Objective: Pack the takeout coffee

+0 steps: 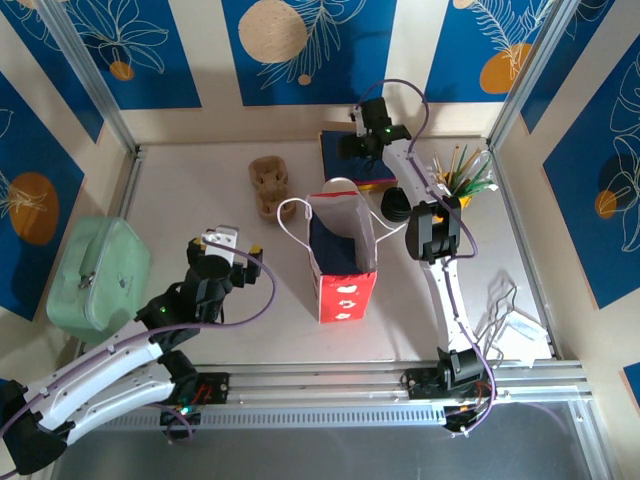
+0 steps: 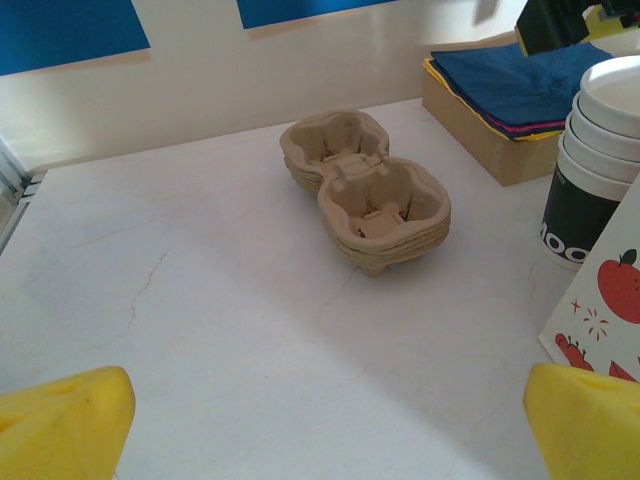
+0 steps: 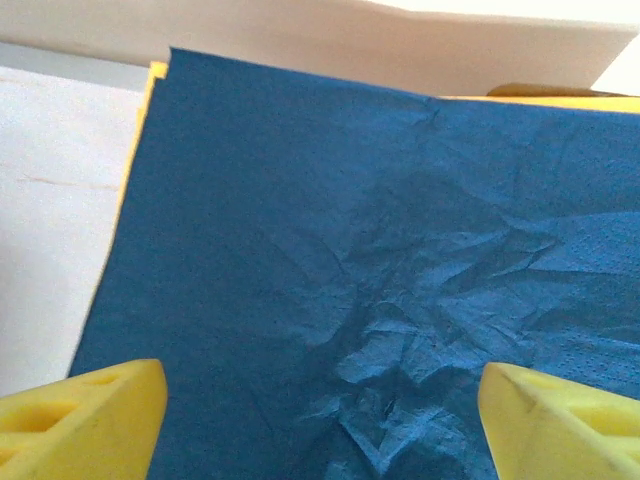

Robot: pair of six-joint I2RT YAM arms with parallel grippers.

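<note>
Your right fingers [image 3: 90,420] stand wide apart and empty over the blue napkins [image 3: 330,260], your left fingers [image 2: 60,425] gape just as wide above the bench [image 2: 220,330] at centre left, and the takeout coffee [image 1: 394,205] sits mid-frame, just behind the paper bag [image 1: 345,290].

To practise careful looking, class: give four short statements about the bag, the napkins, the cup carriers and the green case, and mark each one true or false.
1. The paper bag stands upright with its mouth open. True.
2. The right pincer hangs over the blue napkins. True.
3. The left pincer grips the cardboard cup carriers. False: it is open and apart from them.
4. The green case lies inside the bag. False: it sits on the table, left of the bag.
</note>
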